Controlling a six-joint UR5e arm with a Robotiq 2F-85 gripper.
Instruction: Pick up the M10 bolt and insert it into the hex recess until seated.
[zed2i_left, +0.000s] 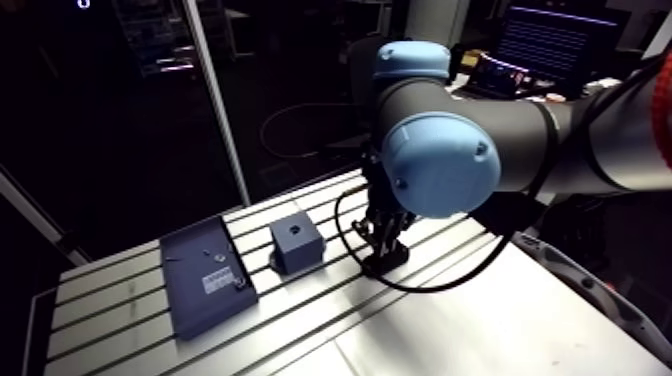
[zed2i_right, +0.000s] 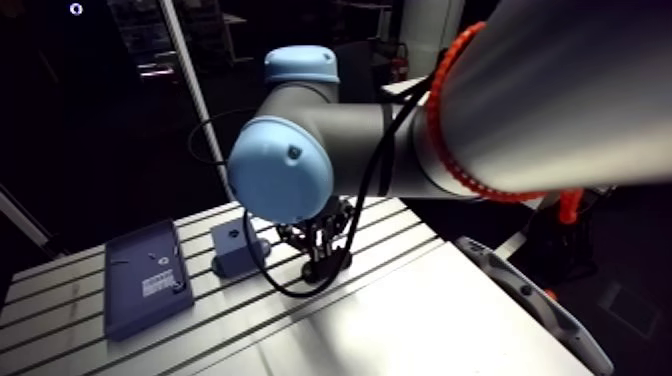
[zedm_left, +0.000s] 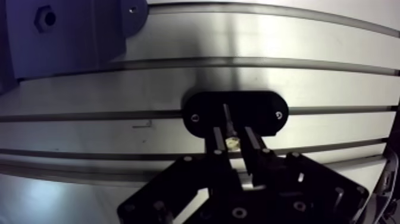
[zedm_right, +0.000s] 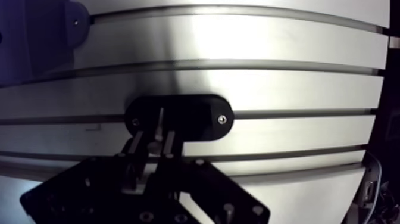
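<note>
Jaws nearly closed, seemingly pinching the M10 bolt (zedm_left: 228, 122) standing in its black holder (zedm_left: 265, 113). A shallow pinch could let it tilt, jamming at the hex recess (zedm_left: 45, 18) to the left

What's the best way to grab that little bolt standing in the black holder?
Grip the bolt by its head, coming straight down from above. It seems to stand about upright in the black oval holder, so the head end pokes out free. The gripper hangs right over it.
</note>
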